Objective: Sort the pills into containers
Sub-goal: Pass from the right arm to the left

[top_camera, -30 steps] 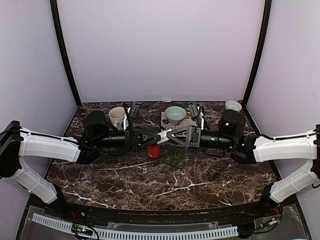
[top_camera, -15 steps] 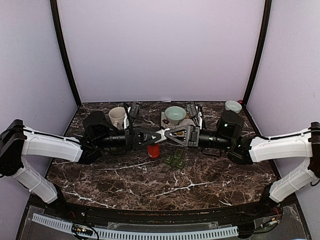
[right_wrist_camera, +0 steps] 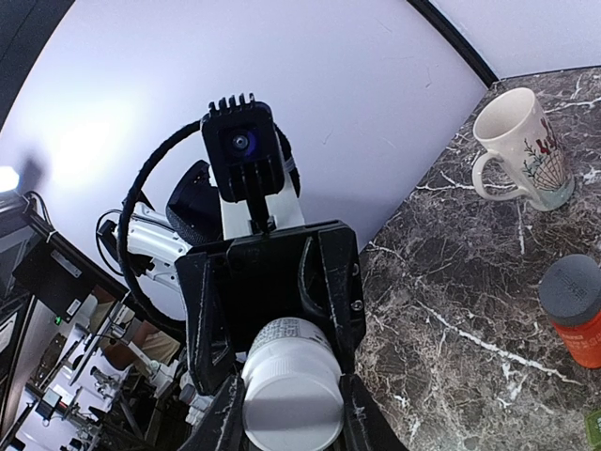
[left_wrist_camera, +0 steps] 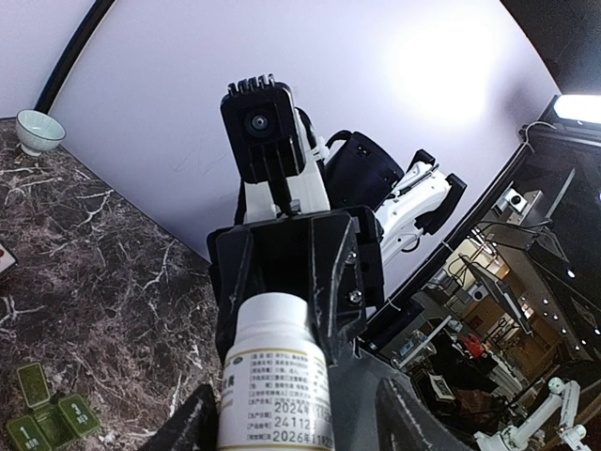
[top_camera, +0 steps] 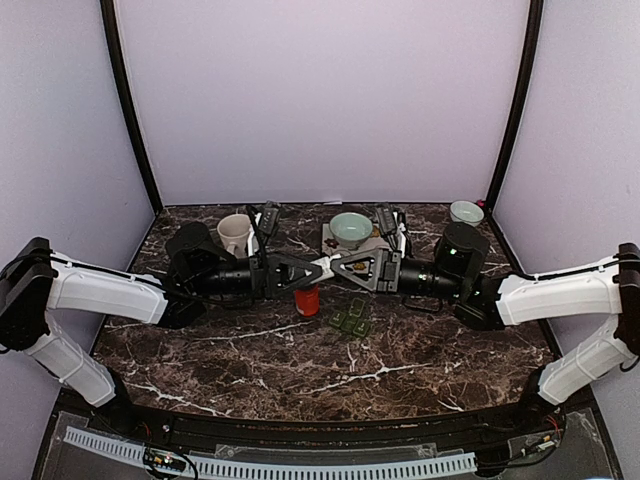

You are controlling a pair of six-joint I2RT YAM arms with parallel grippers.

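The left gripper (top_camera: 313, 271) and the right gripper (top_camera: 332, 266) meet tip to tip above the middle of the dark marble table (top_camera: 250, 370), both arms stretched inward and roughly level. Between them lies a white pill bottle (left_wrist_camera: 272, 376), held off the table.

In the left wrist view, the left gripper's fingers are open around the labelled body of the bottle, and rows of printed dates are readable on the label. In the right wrist view, the right gripper's fingers are clamped on the bottle's smooth white cap (right_wrist_camera: 291, 399). Each wrist camera looks straight at the other gripper, just beyond the bottle.

The dark green pill-box strip (top_camera: 350, 320) lies on the table below the meeting fingertips. It is a little toward the arm bases and toward the right arm's side, and it touches neither gripper. In the left wrist view, two of its squares show the numbers 1 and 3. No loose pills can be made out in any view.

A small red bottle with a dark grey cap (top_camera: 307, 300) stands upright on the table almost directly under the left gripper's fingertips, just beside the strip.

Beyond the grippers toward the back wall, a beige mug (top_camera: 235, 235) stands behind the left gripper. A pale green bowl (top_camera: 350, 228) sits behind the right gripper. A second small bowl (top_camera: 466, 211) sits well off toward the far right corner.
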